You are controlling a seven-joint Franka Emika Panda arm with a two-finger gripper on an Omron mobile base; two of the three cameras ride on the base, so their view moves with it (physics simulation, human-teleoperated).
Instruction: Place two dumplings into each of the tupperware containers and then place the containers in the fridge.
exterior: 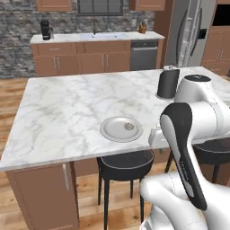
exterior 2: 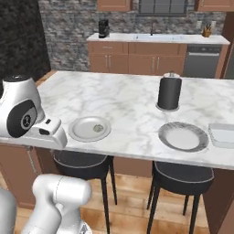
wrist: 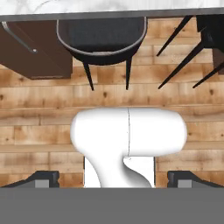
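Two round plates point(exterior 2: 89, 128) point(exterior 2: 183, 136) sit on the worktop point(exterior 2: 128, 105); one dumpling point(exterior 2: 97, 128) lies on the left-centre plate. One container point(exterior 2: 223, 135) sits at right edge. The gripper point(wrist: 112, 178) hangs released, empty, above the floor.

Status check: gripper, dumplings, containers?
Gripper open, empty, pointing down at the floor short of the island. One dumpling on the left plate; one container at the island's right end, empty. Dark canister stands behind the plates.
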